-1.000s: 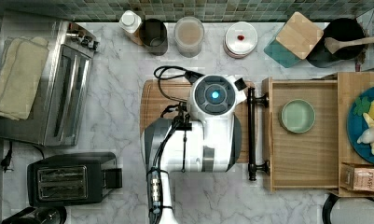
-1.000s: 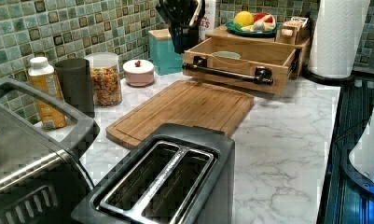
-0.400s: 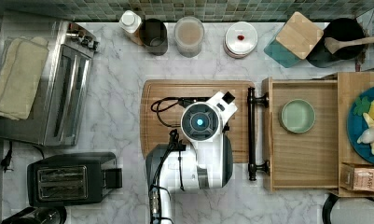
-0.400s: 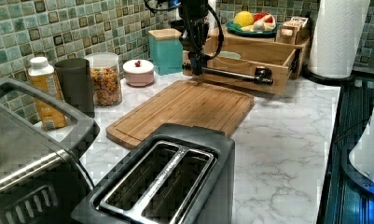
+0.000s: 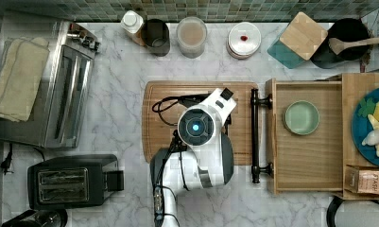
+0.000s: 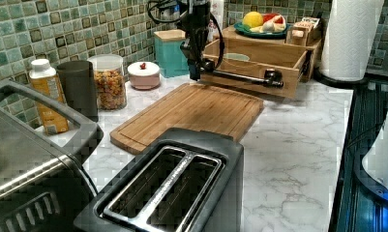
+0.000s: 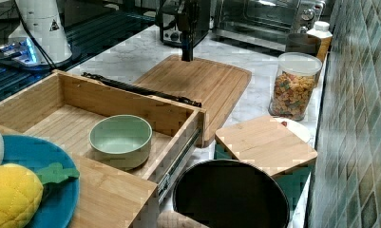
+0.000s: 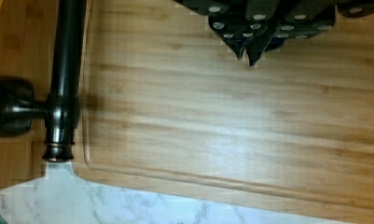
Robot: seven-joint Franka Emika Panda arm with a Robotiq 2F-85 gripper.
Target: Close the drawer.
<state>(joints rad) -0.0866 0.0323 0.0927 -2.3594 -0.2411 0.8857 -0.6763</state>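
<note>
Drawer: I see the drawer [image 5: 310,168] pulled well out of its wooden cabinet [image 5: 362,85] at the counter's right end in the top view, with a pale green bowl [image 5: 301,117] inside near its middle.
Handle: the black bar handle [image 5: 255,135] hangs just past the cutting board's edge, apart from the gripper.
Cutting board: the cutting board [image 6: 191,113] lies mid-counter, its short edge just beside the drawer front; its surface is bare wood.
Open room: I read bare marble counter [image 5: 121,113] between the board and the toaster oven [image 5: 59,94], and a strip between the board and the toaster [image 5: 69,182].
Back edge: a bottle [image 6: 49,99], dark cup [image 6: 79,89], cereal jar [image 6: 109,79] and lidded white dish [image 6: 143,75] line the tiled wall.
Arm: I have the arm [image 5: 196,156] reaching over the board, wrist pointing straight down.
Gripper: the gripper [image 8: 250,53] hovers above the board near the handle side, fingertips brought together, nothing between them.
</note>
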